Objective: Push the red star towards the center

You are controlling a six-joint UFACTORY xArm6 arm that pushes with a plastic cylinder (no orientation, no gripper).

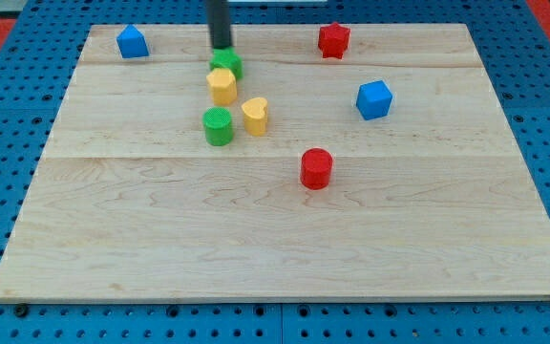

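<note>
My tip (pixel 222 46), the lower end of a straight dark rod with no jaws to open or close, is seen near the board's top edge, left of the middle, just above a green block (pixel 227 64) whose shape is partly hidden. Touching that block from below is a yellow block (pixel 222 86) with faceted sides. Lower down, a ribbed green cylinder (pixel 218 126) and a yellow heart-like block (pixel 255 116) are set just beside each other. The red star (pixel 333 40) is found near the top edge, right of the middle, well apart from my tip. A blue cube (pixel 374 99) lies toward the right edge, a red cylinder (pixel 316 168) near the centre, and another blue block (pixel 132 42) near the top left corner. The wooden board (pixel 160 239) is pale, smooth and grained.
</note>
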